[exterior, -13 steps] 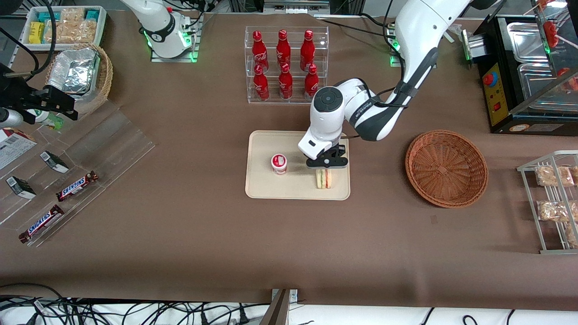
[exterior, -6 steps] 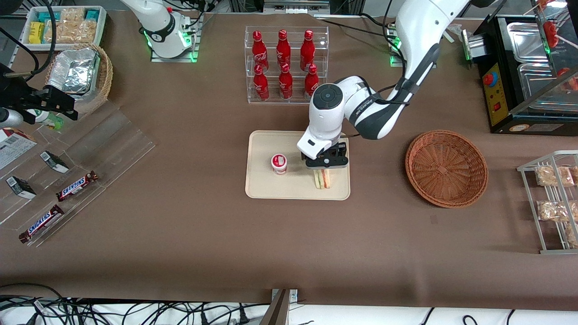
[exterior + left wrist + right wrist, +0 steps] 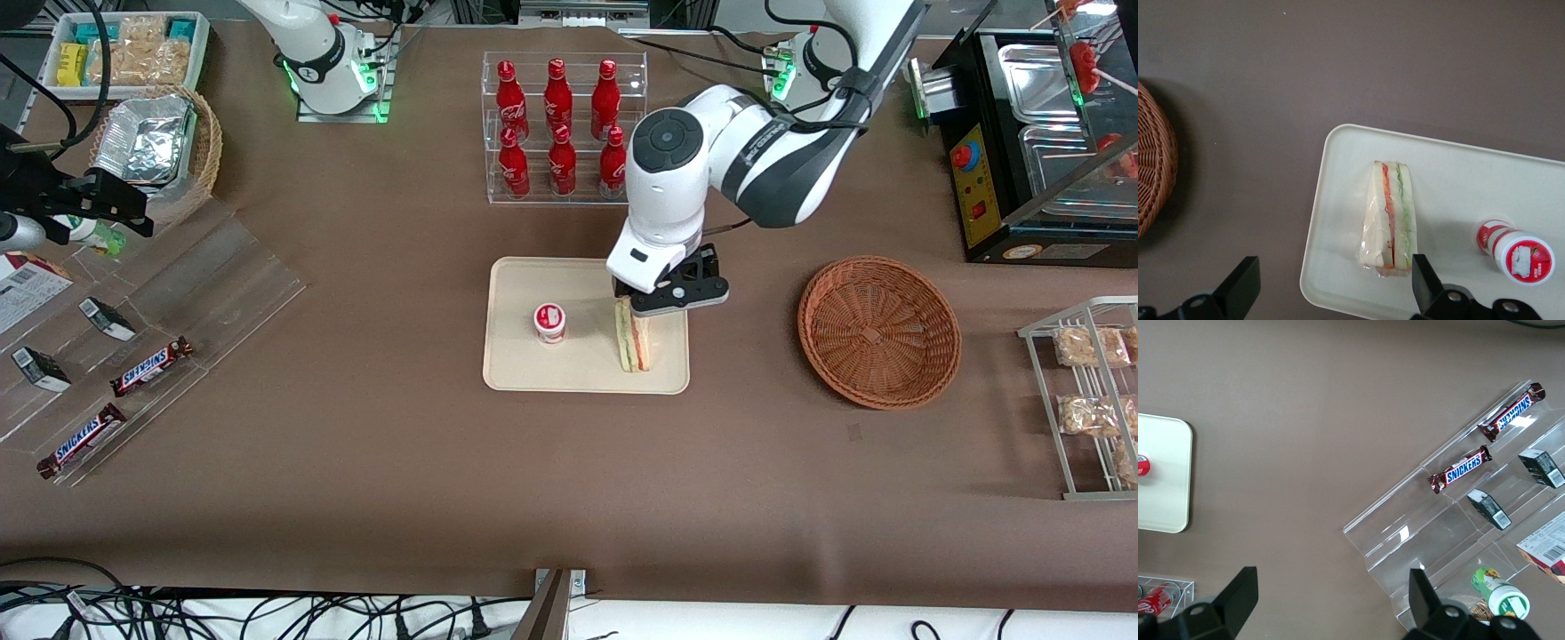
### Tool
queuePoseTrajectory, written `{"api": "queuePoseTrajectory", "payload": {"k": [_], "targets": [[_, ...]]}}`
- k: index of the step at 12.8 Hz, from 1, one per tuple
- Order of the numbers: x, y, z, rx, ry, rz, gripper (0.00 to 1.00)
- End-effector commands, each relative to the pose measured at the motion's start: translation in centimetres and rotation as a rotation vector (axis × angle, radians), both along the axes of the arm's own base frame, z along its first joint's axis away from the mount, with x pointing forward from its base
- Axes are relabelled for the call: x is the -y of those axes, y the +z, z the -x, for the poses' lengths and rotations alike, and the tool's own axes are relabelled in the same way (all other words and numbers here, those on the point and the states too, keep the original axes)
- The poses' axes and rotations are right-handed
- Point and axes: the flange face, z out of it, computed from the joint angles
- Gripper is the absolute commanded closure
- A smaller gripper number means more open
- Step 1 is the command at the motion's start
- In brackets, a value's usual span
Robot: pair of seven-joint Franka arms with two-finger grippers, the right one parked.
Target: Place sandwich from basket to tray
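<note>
The sandwich [image 3: 633, 340] stands on edge on the cream tray [image 3: 520, 366], by the tray's side nearest the basket. It also shows in the left wrist view [image 3: 1390, 223], wrapped in clear film, green and red layers up. My left gripper [image 3: 669, 300] is open and empty, lifted above the tray just farther from the front camera than the sandwich; in the wrist view its fingers [image 3: 1239, 285] stand wide apart. The reddish-brown wicker basket [image 3: 878, 330] is empty, toward the working arm's end of the table.
A small red-and-white cup [image 3: 550, 322] stands on the tray beside the sandwich. A clear rack of red bottles [image 3: 560, 124] stands farther from the front camera than the tray. A wire rack of bagged snacks [image 3: 1089, 391] is near the basket.
My gripper has let go of the sandwich, risen and drawn back toward the basket side. The sandwich stays on the tray.
</note>
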Motion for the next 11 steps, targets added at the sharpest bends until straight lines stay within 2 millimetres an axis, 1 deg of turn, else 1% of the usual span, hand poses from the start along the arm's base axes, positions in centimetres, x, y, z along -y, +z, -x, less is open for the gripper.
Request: {"api": "queuePoseTrajectory", "payload": {"k": [1,3,4,6,7,8,9,10,11], "targets": [[-1.1,2.3,-1.8,-0.009,0.022,0.03,0.0],[-3.3,3.4,-3.6,-0.002,0.045,0.035,0.0],[-5.2,4.1,-4.7,-0.008,0.057,0.027,0.0],[-9.7,6.2,-6.8,-0.049,0.046,0.021,0.0],[-11.3,7.5,-7.5,-0.087,-0.005,0.051,0.0],[-14.2,8.8,-8.6,-0.134,-0.075,0.095,0.0],[-17.8,9.7,-9.6,-0.178,-0.117,0.128,0.0],[-20.7,10.0,-10.2,-0.205,-0.147,0.131,0.0],[-22.7,9.9,-10.5,-0.222,-0.187,0.125,0.0]]}}
